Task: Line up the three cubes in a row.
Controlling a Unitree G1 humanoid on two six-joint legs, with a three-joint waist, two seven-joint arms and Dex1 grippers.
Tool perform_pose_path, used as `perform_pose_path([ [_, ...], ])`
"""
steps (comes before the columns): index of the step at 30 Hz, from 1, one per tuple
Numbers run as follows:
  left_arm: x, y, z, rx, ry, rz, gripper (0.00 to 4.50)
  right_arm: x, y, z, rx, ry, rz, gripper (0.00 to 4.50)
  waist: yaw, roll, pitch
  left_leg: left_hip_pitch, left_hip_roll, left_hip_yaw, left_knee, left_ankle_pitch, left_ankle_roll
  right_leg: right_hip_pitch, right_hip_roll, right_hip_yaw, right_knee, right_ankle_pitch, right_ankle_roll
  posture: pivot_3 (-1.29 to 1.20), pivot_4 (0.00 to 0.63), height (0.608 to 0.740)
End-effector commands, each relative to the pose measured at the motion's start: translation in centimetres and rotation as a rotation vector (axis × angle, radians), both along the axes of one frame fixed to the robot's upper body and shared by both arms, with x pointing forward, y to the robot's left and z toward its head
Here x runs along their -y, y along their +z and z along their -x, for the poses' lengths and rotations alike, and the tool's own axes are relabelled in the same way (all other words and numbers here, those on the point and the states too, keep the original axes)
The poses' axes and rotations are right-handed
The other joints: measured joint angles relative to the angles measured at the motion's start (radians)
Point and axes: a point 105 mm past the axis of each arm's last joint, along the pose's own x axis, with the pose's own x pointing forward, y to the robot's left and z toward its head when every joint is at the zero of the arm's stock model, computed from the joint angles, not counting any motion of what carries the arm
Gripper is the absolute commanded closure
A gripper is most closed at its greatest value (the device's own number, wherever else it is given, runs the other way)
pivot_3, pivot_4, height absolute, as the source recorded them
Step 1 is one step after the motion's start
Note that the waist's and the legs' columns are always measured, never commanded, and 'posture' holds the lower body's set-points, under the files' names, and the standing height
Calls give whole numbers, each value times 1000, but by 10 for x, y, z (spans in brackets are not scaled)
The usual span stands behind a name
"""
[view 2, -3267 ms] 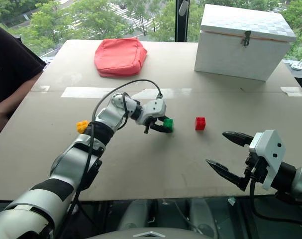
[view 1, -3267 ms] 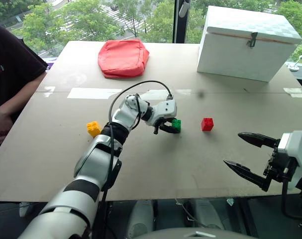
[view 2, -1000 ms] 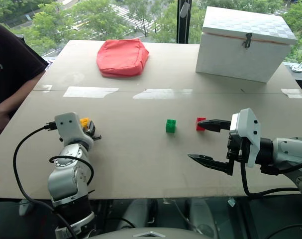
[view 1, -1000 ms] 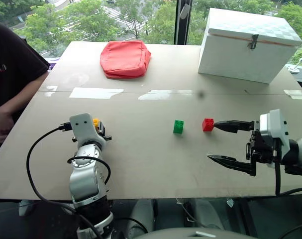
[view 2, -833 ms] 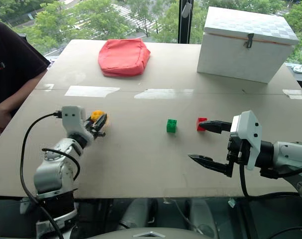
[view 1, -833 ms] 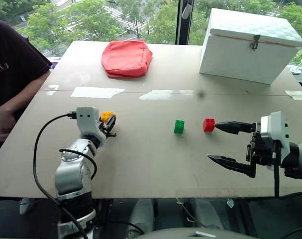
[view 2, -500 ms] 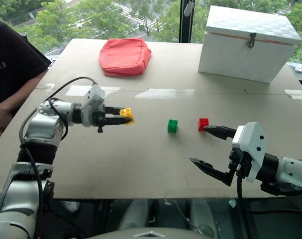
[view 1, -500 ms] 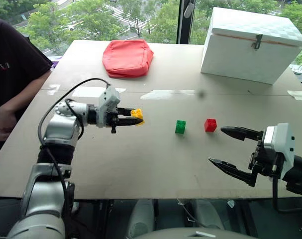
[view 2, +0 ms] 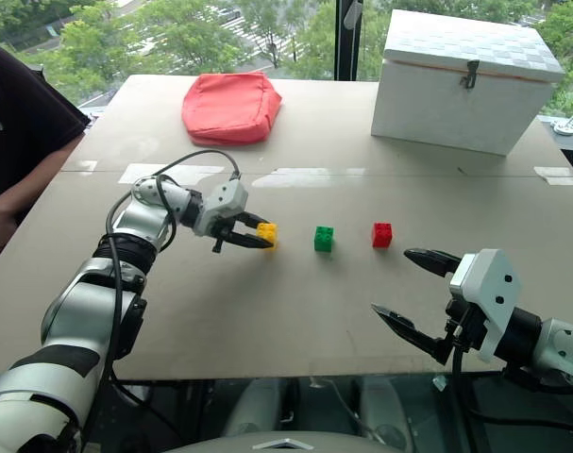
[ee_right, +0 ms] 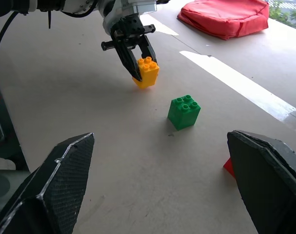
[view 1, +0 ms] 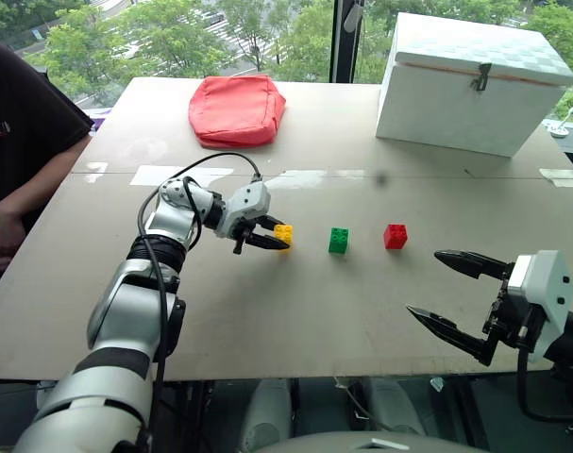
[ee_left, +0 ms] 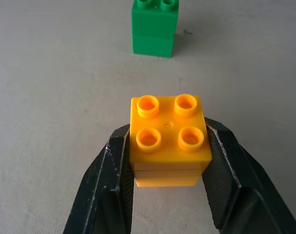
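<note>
The left tool (view 1: 272, 238) is clamped on the yellow cube (view 1: 283, 234) — one black finger on each side, studs up — at the worktop (view 1: 267, 311) surface, in line with the other two. The green cube (view 1: 339, 240) sits just beyond it toward the right, and the red cube (view 1: 395, 236) a similar gap further on, both standing free. The right tool (view 1: 454, 300) hovers near the worktop's front edge with its jaws spread wide and empty — well short of the red cube. A red pouch (view 1: 235, 109) and white box (view 1: 475, 80) lie at the far side.
</note>
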Motion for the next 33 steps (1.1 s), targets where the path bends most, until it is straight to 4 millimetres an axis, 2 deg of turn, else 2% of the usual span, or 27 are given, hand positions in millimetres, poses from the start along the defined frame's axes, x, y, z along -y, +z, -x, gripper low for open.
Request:
perform_pose_path([
  [1,3,13,-6,64,1,19,3201,-4,8,3,58,10,1,0,0,0,0,0,0,0,0,0,0,0,0,0,0,0,0,0,150,740],
  [22,14,8,-10,72,-10,18,3201,-3,7,8,48,-15,5,0,0,0,0,0,-1,0,0,0,0,0,0,0,0,0,0,0,150,740],
  [23,14,7,-10,66,-13,19,2149,-3,7,9,48,-16,5,0,1,0,0,0,-1,0,0,0,0,0,0,0,0,0,0,0,150,740],
  [25,14,7,-10,74,-10,16,1458,-3,7,9,47,-18,5,0,0,0,0,0,0,0,0,0,0,0,0,0,0,0,0,0,150,740],
  [28,12,10,-14,87,22,30,179,-2,6,10,43,-20,4,0,0,0,0,0,0,0,0,0,0,0,0,0,0,0,0,0,150,740],
  [33,-5,21,-10,83,62,82,81,1,6,9,41,-30,8,0,-2,0,0,0,0,0,0,0,0,0,0,1,0,0,0,0,150,740],
])
